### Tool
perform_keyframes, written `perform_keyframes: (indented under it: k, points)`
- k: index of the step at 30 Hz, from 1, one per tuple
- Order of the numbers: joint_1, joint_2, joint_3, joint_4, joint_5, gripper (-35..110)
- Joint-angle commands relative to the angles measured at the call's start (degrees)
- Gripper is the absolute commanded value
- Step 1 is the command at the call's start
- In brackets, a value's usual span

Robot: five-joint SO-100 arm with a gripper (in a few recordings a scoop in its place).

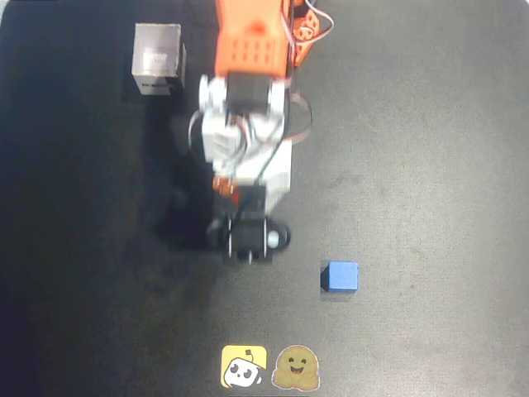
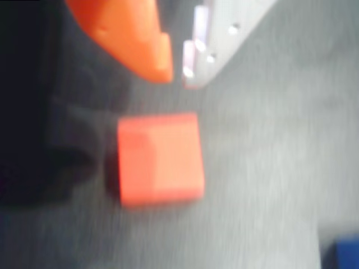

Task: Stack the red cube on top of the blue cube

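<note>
arm (image 1: 248, 107): orange and white shells | black motors | thin white cables | fingers (image 2: 143, 39): one orange, one white with screws

A dark matte table (image 1: 430, 124) is seen in overhead view. On it: a blue cube (image 1: 340, 276) at lower right of centre; a white box (image 1: 157, 58) at upper left; two stickers at bottom edge, a yellow one (image 1: 243, 366) and a brown smiley one (image 1: 297, 368), side by side. In wrist view a red cube (image 2: 160, 158) is shown resting on the surface, w/ the blue cube at the bottom-right corner, well apart.
</note>
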Motion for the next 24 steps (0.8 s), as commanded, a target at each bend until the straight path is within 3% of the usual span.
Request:
perform_keyframes:
  k: [1, 15, 19, 24]
  points:
    - [0.4, -4.4, -8.0, 0.5, 0.1, 0]
    - [0.0, -17.2, -25.8, 8.1, 0.4, 0]
    - [-0.6, -17.9, -25.7, 7.5, 0.4, 17]
    - [-1.1, -18.7, -25.7, 6.6, 0.0, 25]
